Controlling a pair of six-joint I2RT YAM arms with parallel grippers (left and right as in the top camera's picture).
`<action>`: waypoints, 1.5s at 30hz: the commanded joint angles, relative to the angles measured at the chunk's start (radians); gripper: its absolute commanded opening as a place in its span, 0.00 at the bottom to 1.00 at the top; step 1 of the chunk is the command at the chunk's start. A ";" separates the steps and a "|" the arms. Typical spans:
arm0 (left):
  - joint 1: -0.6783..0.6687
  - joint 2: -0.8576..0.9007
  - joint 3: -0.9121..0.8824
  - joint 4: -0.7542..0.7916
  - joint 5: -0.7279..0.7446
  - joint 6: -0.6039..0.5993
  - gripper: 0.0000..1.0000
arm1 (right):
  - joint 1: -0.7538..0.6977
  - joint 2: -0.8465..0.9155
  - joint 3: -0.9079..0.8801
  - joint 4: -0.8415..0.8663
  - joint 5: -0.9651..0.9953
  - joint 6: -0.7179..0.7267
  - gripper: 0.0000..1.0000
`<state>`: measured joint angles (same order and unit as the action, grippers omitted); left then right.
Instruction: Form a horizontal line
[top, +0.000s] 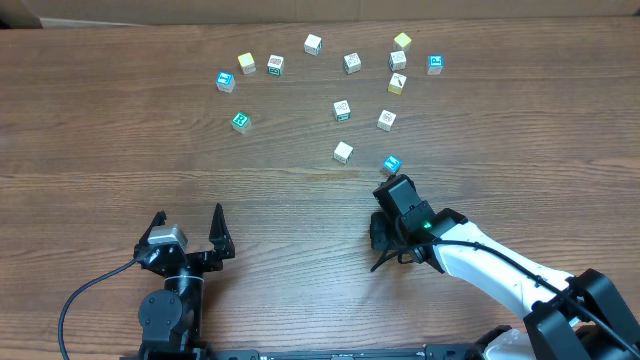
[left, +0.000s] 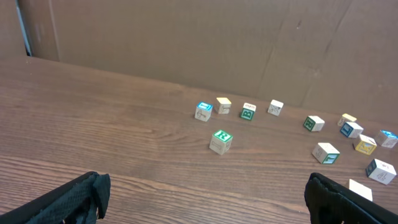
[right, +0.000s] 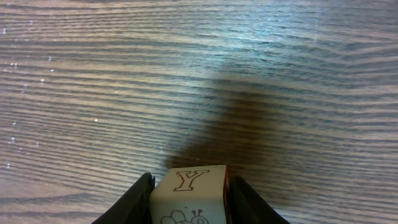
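Low in the middle of the right wrist frame, a pale Y cube (right: 189, 194) sits pinched between the two dark fingers of the right gripper (right: 191, 184), one finger pressed to each side; its top face shows an outlined Y and the face below it a small drawing. Its shadow spreads over the wood grain of the table (right: 93, 93) just above it. From overhead this cube is hidden under the gripper, which stands right of centre in the frame

No horizontal line is formed yet: the other cubes lie apart from one another across the upper half of the overhead frame. A green R cube (top: 240, 121) sits alone at the left of that spread. A blue cube (top: 391, 164) lies just above the right gripper, with a white cube (top: 343, 152) near it to the left. Higher up, the rest of the scattered cubes (top: 351, 62) form a loose arc of white, yellow and blue ones, none touching

At the lower left of the overhead frame the left gripper (top: 189, 214) has its fingers spread wide with nothing between them, well apart from every cube
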<state>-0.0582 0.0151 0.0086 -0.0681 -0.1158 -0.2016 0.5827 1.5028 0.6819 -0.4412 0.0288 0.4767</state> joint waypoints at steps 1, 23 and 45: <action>0.006 -0.010 -0.004 0.000 0.008 0.022 1.00 | 0.006 0.001 -0.004 0.004 -0.009 -0.005 0.31; 0.006 -0.010 -0.004 0.000 0.008 0.023 1.00 | 0.006 0.001 -0.004 0.029 0.010 -0.013 0.34; 0.006 -0.010 -0.004 0.000 0.008 0.023 1.00 | 0.006 0.001 -0.004 0.006 -0.001 -0.001 0.31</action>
<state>-0.0582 0.0151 0.0086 -0.0681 -0.1158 -0.2016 0.5835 1.5009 0.6823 -0.4274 0.0322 0.4709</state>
